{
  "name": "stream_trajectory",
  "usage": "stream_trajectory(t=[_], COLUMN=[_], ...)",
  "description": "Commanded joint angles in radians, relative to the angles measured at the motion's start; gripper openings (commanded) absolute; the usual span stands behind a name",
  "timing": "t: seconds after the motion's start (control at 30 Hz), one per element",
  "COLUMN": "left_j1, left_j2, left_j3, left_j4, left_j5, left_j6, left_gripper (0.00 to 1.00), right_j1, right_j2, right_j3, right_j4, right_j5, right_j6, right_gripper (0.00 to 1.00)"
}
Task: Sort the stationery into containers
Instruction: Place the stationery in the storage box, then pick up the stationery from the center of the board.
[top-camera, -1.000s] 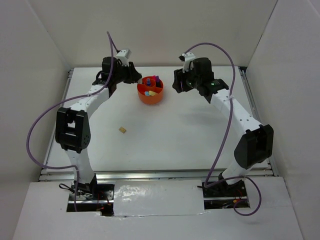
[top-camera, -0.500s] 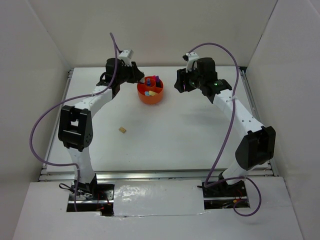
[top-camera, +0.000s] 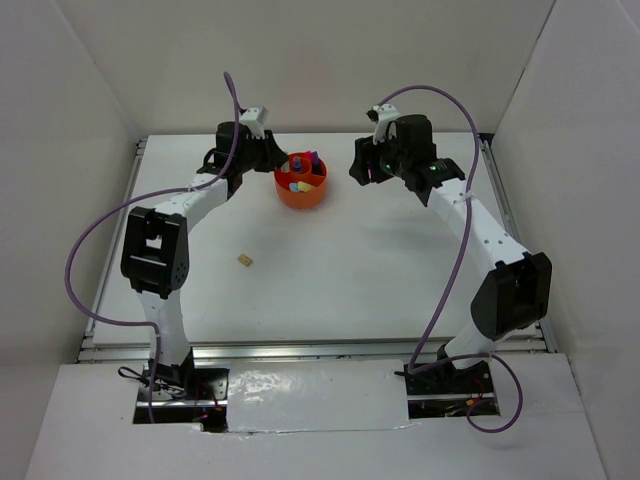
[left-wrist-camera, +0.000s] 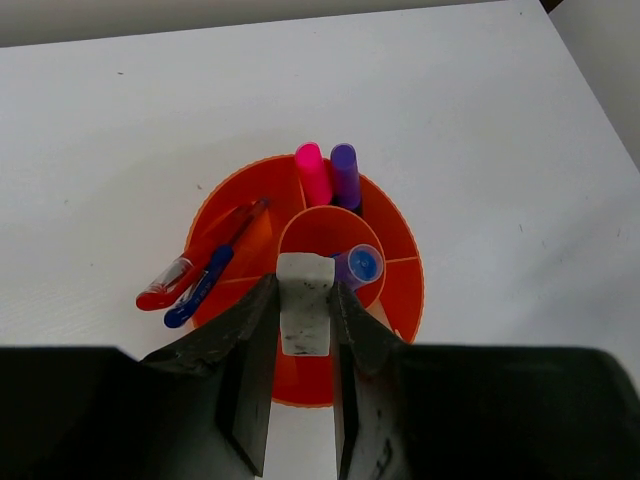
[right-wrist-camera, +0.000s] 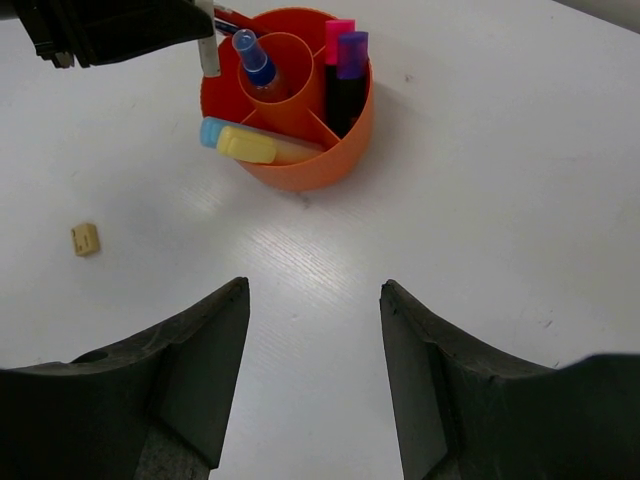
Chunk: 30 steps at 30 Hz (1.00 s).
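The round orange pot (top-camera: 300, 193) stands at the back middle of the table. My left gripper (left-wrist-camera: 303, 285) is shut on a pale smudged eraser (left-wrist-camera: 304, 310) and holds it just above the pot's near rim (left-wrist-camera: 405, 290); it reaches the pot from the left in the top view (top-camera: 277, 155). In the pot stand a pink highlighter (left-wrist-camera: 313, 172), a purple marker (left-wrist-camera: 345, 172) and a blue-capped bottle (left-wrist-camera: 362, 265). A red pen (left-wrist-camera: 165, 293) and a blue pen (left-wrist-camera: 200, 290) lean out. A yellow stick (right-wrist-camera: 255, 145) and a blue strip (right-wrist-camera: 210, 130) lie in another compartment. My right gripper (right-wrist-camera: 315, 290) is open and empty, right of the pot (right-wrist-camera: 310, 170).
A small tan eraser (top-camera: 244, 260) lies alone on the white table (top-camera: 350, 270), front-left of the pot; it also shows in the right wrist view (right-wrist-camera: 85, 238). White walls close in the table at the back and both sides.
My left gripper has moved down a little with the eraser, at the pot's rim. The right arm has barely shifted.
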Motion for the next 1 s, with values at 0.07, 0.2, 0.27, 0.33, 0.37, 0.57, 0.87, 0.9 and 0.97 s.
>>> stream_trajectory(t=[0.07,0.2,0.27,0.33,0.37,0.57,0.87,0.9,0.97], left_j1=[-0.003,-0.001,-0.003,-0.001,-0.001,-0.003,0.052,0.069,0.133], left_j2=[0.025,0.021,0.021,0.016,0.013,-0.027,-0.191,-0.215,-0.298], left_j3=[0.009,0.008,0.009,0.011,0.008,-0.011,-0.035,-0.041,-0.055], left_j4=[0.018,0.015,0.011,0.009,0.008,0.014,0.02,0.011,-0.023], left_j5=[-0.008,-0.006,-0.003,0.003,0.003,0.011,0.008,0.02,0.031], left_j6=[-0.006,-0.006,-0.007,-0.01,-0.012,-0.027,-0.051,-0.061,-0.082], left_gripper=[0.27,0.3,0.36,0.42,0.43,0.61,0.6,0.59,0.59], right_j1=[-0.005,-0.005,-0.005,-0.005,-0.007,-0.001,0.034,0.05,0.105], right_j2=[-0.012,-0.016,-0.02,-0.02,-0.02,-0.029,-0.036,-0.031,-0.002], right_j3=[0.019,0.021,0.021,0.021,0.021,0.025,0.041,0.047,0.059], right_j4=[0.014,0.011,0.011,0.012,0.014,0.011,0.002,0.002,-0.009], right_j5=[-0.02,-0.022,-0.022,-0.02,-0.02,-0.014,-0.034,-0.033,-0.042], right_j6=[0.003,0.003,0.005,0.006,0.008,0.014,0.003,0.005,0.006], right_gripper=[0.63,0.63,0.64,0.65,0.66,0.68,0.63,0.62,0.6])
